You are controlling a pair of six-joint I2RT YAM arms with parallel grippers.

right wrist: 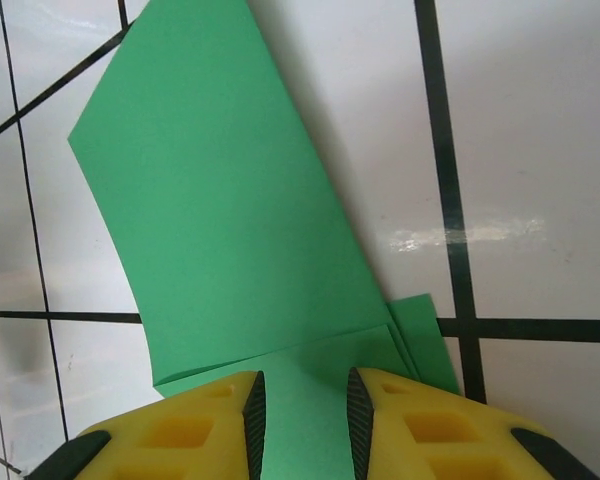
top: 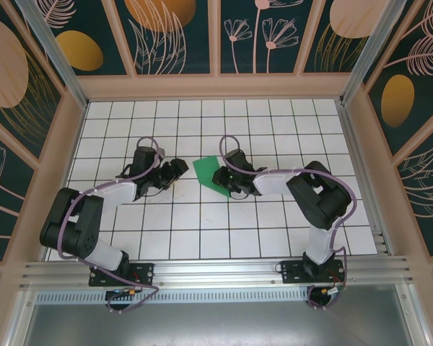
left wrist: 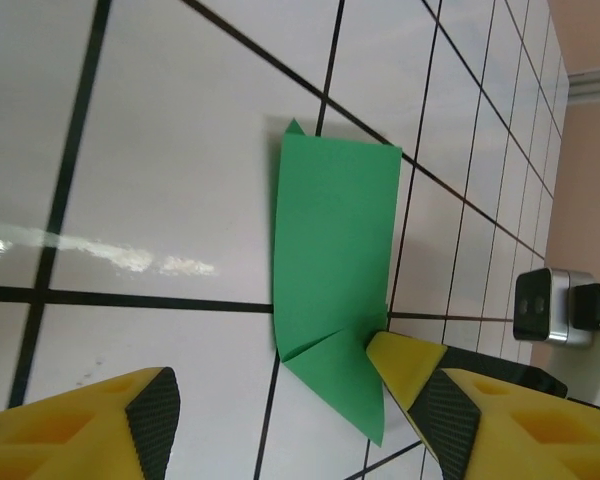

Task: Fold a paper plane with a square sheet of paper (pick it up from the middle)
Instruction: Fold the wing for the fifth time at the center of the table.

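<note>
Near the middle of the white tiled table top with black grid lines [top: 202, 231], a little toward 12 o'clock in the overhead view, lies the thin bright-green creased paper sheet [top: 206, 171]. It shows as a narrow folded shape whose pointed end runs toward 5 o'clock.

The right gripper [top: 222, 180] meets that pointed end from 3 o'clock, its black-and-white arm stretched across the tiles. In the right wrist view its 2 yellow fingers [right wrist: 205, 440] sit at 6 o'clock, drawn close together and still parted over the paper sheet [right wrist: 230, 220], with green paper running up between the black pads. From there the sheet fans out toward 12 and 11 o'clock across a grid line. A crease crosses it just above the fingers, and a small corner of another layer peeks out at 4 o'clock beside the right-hand finger.

The left gripper [top: 175, 171] sits just beside the sheet at its 9 o'clock. In the left wrist view its jaws stand wide apart, released and grasping nothing. 1 finger [left wrist: 80, 440] rests at 7 o'clock over bare tile. The other, at 5 o'clock, has its tip to the right of the sheet, in front of the right gripper's finger. There the sheet [left wrist: 335, 250] stretches toward 12 o'clock, with a diagonal crease near its lower corner.
</note>
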